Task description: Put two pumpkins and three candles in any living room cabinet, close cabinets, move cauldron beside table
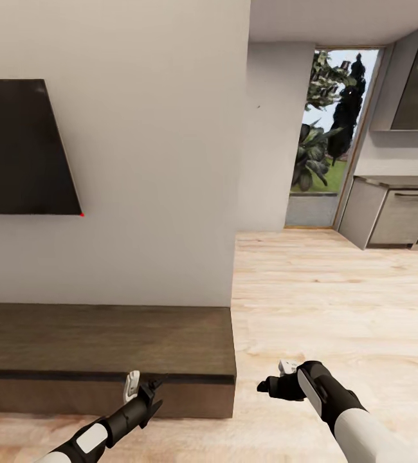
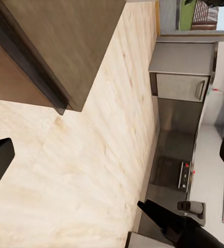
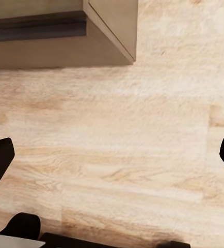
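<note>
The cabinet [image 1: 106,347] is a long, low, dark brown unit against the white wall, with a bare flat top and its front panels flush. Its right end also shows in the left wrist view [image 2: 55,36] and the right wrist view [image 3: 112,26]. My left gripper [image 1: 143,384] hovers in front of the cabinet's right part, open and empty [image 2: 112,157]. My right gripper [image 1: 265,386] hangs over the wooden floor just past the cabinet's right end, open and empty [image 3: 112,157]. The pumpkins, candles, cauldron and table are out of view.
A black television [image 1: 22,148] hangs on the wall above the cabinet. Light wooden floor [image 1: 337,302] stretches right towards grey kitchen cupboards [image 1: 395,212] and a glass door [image 1: 331,135] onto a garden. A wall corner [image 1: 241,193] stands at the cabinet's right end.
</note>
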Available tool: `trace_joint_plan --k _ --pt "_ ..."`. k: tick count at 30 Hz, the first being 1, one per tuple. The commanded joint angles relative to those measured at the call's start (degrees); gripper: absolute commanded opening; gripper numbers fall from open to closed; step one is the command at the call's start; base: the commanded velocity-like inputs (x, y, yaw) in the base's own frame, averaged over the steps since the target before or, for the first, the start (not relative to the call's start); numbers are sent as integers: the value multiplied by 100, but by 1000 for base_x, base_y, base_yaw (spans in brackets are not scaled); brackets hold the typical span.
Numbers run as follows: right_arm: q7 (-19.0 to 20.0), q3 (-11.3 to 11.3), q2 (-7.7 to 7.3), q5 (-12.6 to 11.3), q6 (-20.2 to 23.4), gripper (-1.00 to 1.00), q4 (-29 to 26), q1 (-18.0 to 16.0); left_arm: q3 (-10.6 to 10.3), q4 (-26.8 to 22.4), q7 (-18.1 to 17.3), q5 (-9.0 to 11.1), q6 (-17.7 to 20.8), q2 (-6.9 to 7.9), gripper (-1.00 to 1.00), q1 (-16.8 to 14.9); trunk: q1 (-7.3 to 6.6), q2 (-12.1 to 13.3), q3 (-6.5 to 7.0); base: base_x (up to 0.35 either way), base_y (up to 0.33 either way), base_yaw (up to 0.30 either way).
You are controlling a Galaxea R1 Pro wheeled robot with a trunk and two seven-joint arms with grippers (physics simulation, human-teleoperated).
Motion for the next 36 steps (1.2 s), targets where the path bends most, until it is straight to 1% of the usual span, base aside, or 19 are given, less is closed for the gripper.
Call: trace_joint_plan --k 1,12,16,20,36 --pt "-14 3 -2 -55 31 100 -7 -1 47 0 -10 -14 50 0 100 -4 22 -45 -24 0 0 0" --pt "-13 3 -2 -55 31 100 -12 -2 29 0 -3 -19 43 -2 100 -5 264 -486 -222 0 0 0" --pt "9 3 -2 -55 25 100 -27 -1 29 -1 7 -86 43 -3 100 -6 352 -646 -294 0 0 0" --pt "71 0 -2 -55 23 100 -44 0 29 -1 9 -113 43 -3 100 -3 439 -807 -365 0 0 0" --pt "127 -5 -2 -55 23 100 -50 0 29 -1 -10 -122 52 -1 100 -5 791 -1448 -653 0 0 0"
